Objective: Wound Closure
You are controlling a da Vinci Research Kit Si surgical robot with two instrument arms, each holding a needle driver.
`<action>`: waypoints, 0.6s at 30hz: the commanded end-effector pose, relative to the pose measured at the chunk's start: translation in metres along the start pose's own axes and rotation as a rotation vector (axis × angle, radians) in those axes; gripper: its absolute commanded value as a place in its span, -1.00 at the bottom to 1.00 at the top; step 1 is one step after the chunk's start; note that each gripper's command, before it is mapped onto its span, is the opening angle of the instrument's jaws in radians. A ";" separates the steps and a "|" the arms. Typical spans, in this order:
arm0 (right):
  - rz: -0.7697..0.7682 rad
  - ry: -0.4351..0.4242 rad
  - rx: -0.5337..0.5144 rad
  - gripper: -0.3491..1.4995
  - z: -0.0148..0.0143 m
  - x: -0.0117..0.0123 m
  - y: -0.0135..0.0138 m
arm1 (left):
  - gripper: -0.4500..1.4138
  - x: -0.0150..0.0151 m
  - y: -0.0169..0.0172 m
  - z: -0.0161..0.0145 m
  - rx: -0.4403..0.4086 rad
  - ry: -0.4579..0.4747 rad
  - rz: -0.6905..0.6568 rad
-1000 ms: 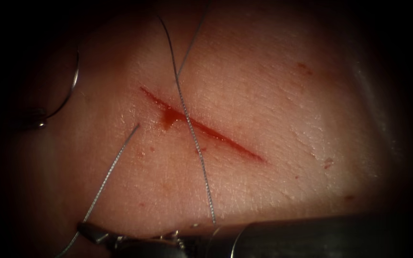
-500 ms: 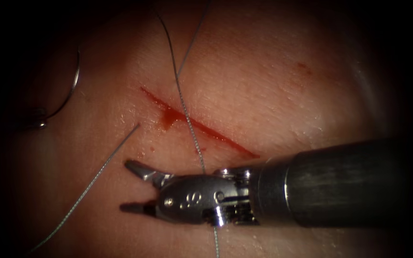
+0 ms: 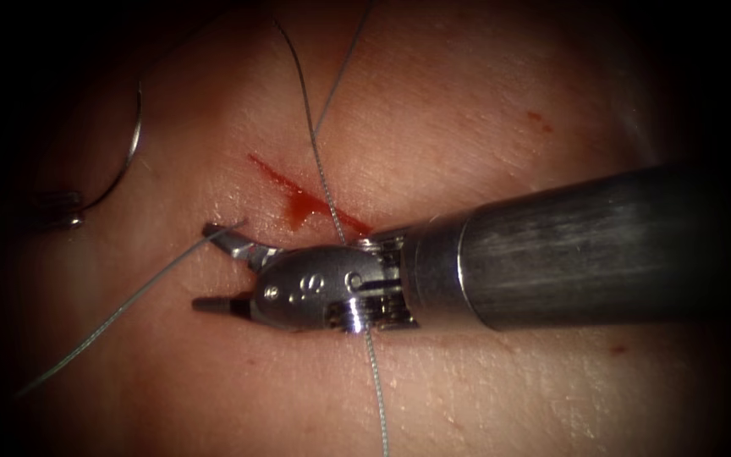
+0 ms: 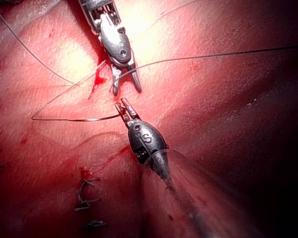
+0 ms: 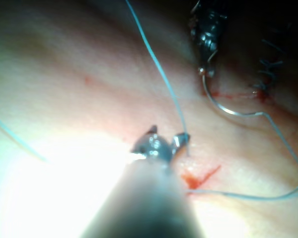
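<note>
The needle (image 3: 124, 156) lay left of the cut (image 3: 298, 190), clear of the tissue (image 3: 484, 127), pinched near its end by my left tool (image 4: 123, 106). My right tool (image 3: 213, 267) hung spread, empty, across the cut, one jaw touching the thread (image 3: 129, 296).

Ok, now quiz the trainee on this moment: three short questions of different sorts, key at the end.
1. True or false: the right arm's steel needle driver has its jaws shut on the thin grey thread.
2. The left arm's steel needle driver holds: A) nothing; B) the thin curved steel needle, near one end; C) the thread.
3. Fill in: in the endoscope view the needle sits to the ___ of the narrow red cut.
Key: 1 false, its jaws are open and hold nothing. 2 B. 3 left, and not in the pink tissue.
</note>
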 end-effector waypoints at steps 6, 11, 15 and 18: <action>0.000 0.005 0.003 0.69 0.0003 -0.0001 -0.0010 | -1.00 -0.0008 0.0003 0.0005 -0.002 0.001 0.004; -0.006 0.009 0.016 0.67 -0.0012 -0.0003 -0.0016 | -1.00 -0.0008 0.0003 0.0004 -0.002 0.001 0.004; -0.014 0.001 0.037 0.62 -0.0028 -0.0009 -0.0020 | -1.00 -0.0008 0.0003 0.0004 -0.002 0.001 0.004; -0.017 -0.001 0.047 0.51 -0.0039 -0.0013 -0.0019 | -1.00 -0.0008 0.0003 0.0004 -0.002 0.001 0.004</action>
